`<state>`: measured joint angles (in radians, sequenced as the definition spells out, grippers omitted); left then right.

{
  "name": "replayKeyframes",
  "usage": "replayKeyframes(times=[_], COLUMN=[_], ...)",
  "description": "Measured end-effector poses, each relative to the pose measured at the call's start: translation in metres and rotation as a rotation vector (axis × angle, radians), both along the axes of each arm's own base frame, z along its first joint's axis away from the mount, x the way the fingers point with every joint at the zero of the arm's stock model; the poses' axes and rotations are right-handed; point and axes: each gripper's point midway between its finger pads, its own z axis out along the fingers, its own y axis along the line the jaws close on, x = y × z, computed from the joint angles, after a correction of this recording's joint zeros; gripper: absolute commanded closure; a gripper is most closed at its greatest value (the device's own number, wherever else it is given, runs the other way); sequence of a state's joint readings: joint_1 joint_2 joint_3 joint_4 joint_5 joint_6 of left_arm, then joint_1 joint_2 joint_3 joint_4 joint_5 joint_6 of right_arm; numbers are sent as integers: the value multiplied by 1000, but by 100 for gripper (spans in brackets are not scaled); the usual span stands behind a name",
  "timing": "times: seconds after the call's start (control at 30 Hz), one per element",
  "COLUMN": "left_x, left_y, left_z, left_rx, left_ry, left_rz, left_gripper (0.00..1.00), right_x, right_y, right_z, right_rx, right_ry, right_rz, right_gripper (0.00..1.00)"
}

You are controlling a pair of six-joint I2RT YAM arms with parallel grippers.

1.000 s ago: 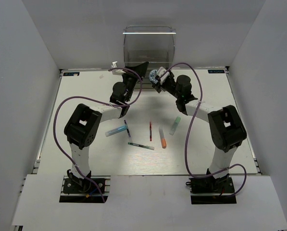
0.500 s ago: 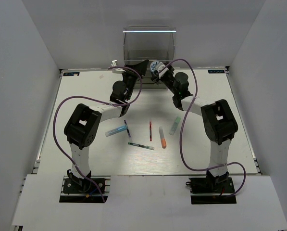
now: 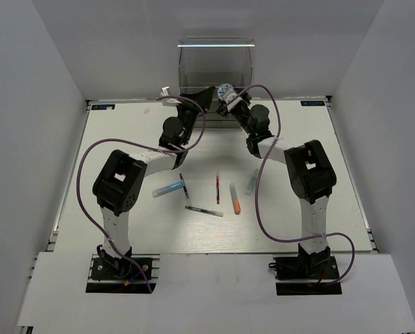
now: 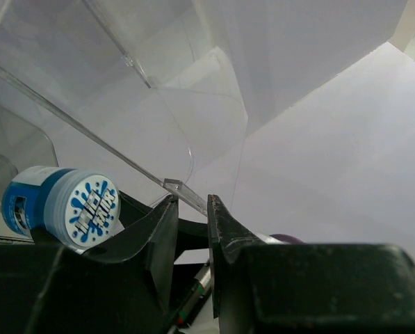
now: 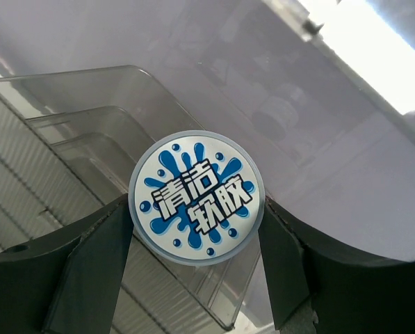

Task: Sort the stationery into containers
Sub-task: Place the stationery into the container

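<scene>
Top external view: at the far edge of the counter (image 3: 124, 132), both arms reach to the organiser (image 3: 214, 66), their wrists close together at its mouth. The right fingers (image 5: 96, 271) are clamped on the sides of the blue-and-white tub (image 5: 195, 197), which is held in the air just in front of the clear compartment and above the grey drawers (image 5: 68, 139). The left fingers (image 4: 158, 236) stand narrow, and the edge of the clear lid (image 4: 124, 160) runs into the slim gap between them, so they appear to pinch it open.

The danger, as it looks from here, lies in the tub's shape. It is round and smooth and is gripped only across its sides, so it could twist or slip. Let go too soon, it would likely fall short of the compartment, strike the drawers and roll off across the counter. The lid is thin and slick. If it slides out of the left fingers, it may swing down on the right arm or bar the opening. With the arms this near, a careless reach could knock one against the other.

The rest waits at mid-counter, well apart from the organiser: the blue marker (image 3: 168, 188), orange marker (image 3: 236, 203), green marker (image 3: 252, 182), red pen (image 3: 217, 189), dark pen (image 3: 184, 186) and green pen (image 3: 204, 210).
</scene>
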<state>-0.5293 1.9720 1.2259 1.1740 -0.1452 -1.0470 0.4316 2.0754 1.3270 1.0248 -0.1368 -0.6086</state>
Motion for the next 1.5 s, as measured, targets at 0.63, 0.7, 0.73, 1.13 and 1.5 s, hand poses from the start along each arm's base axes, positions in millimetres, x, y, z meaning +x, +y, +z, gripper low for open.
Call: replayKeyframes(times=[0.63,0.7,0.73,1.13,1.5], left_x=[0,0,0,0,-7], left_y=[0,0,0,0,8], left_z=[0,0,0,1,-36], left_rx=[-1,-1,-1,-1,59], left_ry=[0,0,0,0,99], left_rz=[1,1,1,1,14], left_gripper=[65,65,65,65,75], right_x=[24,24,24,3,-89], right_y=[0,-2,-3,-2,7], right_z=[-26,-28,-28,-12,-34], right_rx=[-28,-28,-27,-4,-58], right_ry=[47,52,53,78,268], right_rz=[-23,-21,-21,50,374], right_gripper=[44,33,30,14,100])
